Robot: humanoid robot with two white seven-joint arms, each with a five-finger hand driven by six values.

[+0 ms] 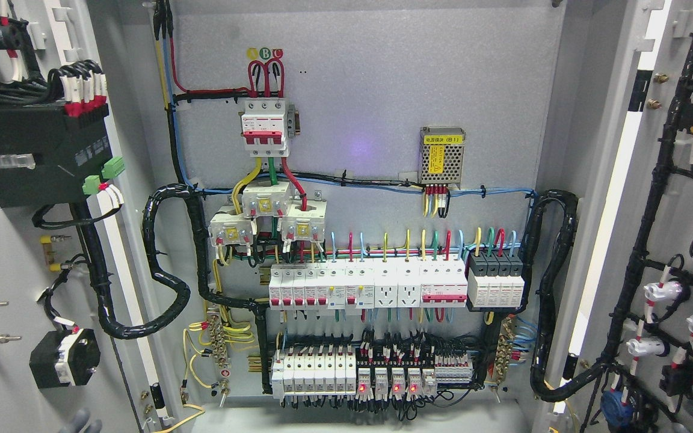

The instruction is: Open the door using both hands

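Doors (21, 240) stand swung wide; left hand's fingers (79, 423) barely show, grip unclear.

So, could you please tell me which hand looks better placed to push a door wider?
Neither clearly: the left hand shows at the bottom edge, beside the left door, which already stands open. The right hand's fingers are visible by the right door.

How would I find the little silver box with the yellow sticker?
Start at the grey back wall of the open cabinet, between its two swung-out doors. Look at its right half, above the long row of white breakers, for the power supply box. It alone is a silver metal case with tiny holes and yellow labels, coloured wires hanging beneath it.
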